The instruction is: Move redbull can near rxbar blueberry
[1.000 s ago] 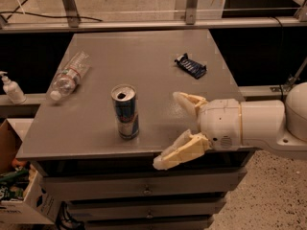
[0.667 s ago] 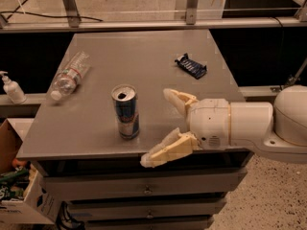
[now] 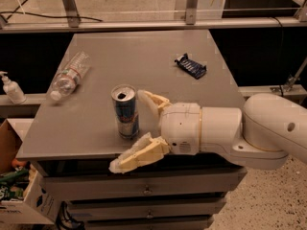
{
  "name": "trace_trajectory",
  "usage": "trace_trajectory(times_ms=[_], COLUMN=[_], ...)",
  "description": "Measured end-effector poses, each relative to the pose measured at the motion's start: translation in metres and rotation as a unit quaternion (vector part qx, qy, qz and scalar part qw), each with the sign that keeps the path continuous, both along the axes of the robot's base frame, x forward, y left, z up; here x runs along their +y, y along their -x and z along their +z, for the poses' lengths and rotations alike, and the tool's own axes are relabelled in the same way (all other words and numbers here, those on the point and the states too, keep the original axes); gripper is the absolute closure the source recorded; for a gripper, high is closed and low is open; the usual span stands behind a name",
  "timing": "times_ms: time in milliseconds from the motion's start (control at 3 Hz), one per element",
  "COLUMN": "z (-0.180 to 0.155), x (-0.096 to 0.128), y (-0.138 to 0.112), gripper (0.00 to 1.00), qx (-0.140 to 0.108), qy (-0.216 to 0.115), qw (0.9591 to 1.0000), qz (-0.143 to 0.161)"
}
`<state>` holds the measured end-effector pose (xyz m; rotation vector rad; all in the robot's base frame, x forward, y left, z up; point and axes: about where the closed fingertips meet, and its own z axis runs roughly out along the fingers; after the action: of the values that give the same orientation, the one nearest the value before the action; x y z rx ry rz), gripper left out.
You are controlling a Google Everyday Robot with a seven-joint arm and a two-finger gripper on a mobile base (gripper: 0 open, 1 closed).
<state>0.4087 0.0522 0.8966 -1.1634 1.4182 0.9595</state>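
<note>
Camera view: spread hand (image 3: pixel 128 130) just beside the upright redbull can (image 3: pixel 125 113)

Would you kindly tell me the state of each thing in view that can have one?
redbull can: upright, hole showing in its top, not gripped.
rxbar blueberry: lying flat, apart from the can.
plastic bottle: lying on its side.
pump bottle: upright.
gripper: open, at the can's right.

No legible txt on redbull can (image 3: pixel 125 111) or rxbar blueberry (image 3: pixel 191 65). Gripper (image 3: pixel 129 130) at near edge, fingers spread, beside can.
</note>
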Motion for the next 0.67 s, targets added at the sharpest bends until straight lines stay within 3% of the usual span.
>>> trace_trajectory(times_ms=[667], z=[-0.0057], x=[0.0114], y=[-0.007], gripper=[0.0], qx=[0.005], qy=[-0.033], qw=[0.9989], qz=[-0.031])
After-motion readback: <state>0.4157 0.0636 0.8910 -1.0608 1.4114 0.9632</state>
